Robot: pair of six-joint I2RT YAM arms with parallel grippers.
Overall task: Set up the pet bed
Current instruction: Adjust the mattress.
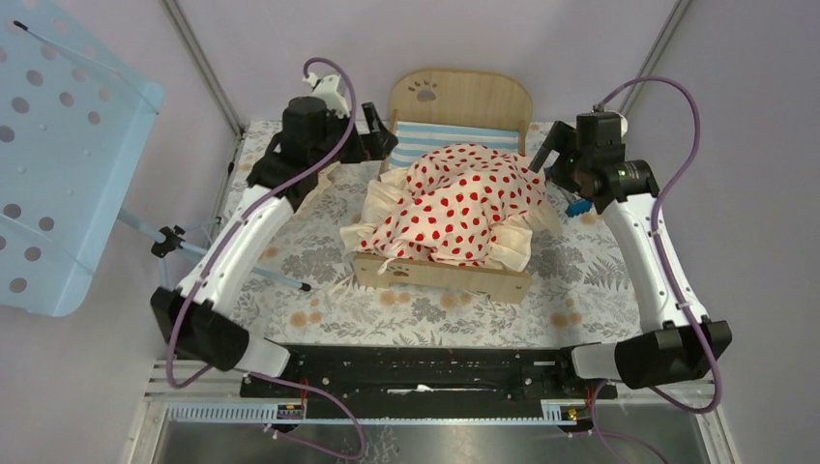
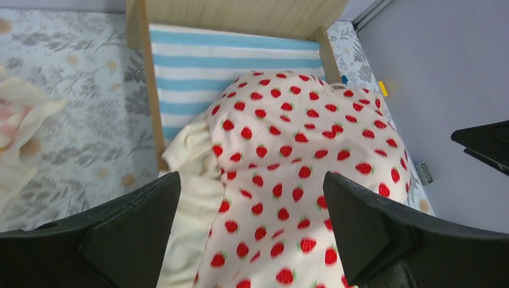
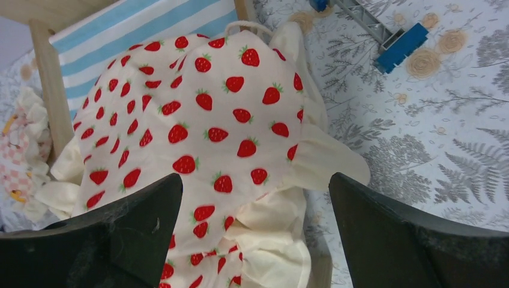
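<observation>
The pet bed (image 1: 461,97), a light-wood frame with a paw-print headboard, stands in the middle of the table. Its blue-and-white striped mattress (image 2: 228,60) shows near the headboard. A cream ruffled blanket with red strawberries (image 1: 454,203) lies bunched over the rest of the bed and hangs over the sides. My left gripper (image 2: 251,198) hovers open over the blanket's left head end, with nothing held. My right gripper (image 3: 255,192) hangs open above the blanket's right edge and ruffle (image 3: 324,162), also empty. A pink checked pillow (image 3: 18,162) lies on the table left of the bed.
A floral tablecloth (image 1: 580,280) covers the table. A blue block (image 3: 402,45) and a grey rail (image 3: 366,21) lie to the right of the bed. A blue perforated panel (image 1: 58,164) on a stand rises at the left. Purple walls close in at the back, left and right.
</observation>
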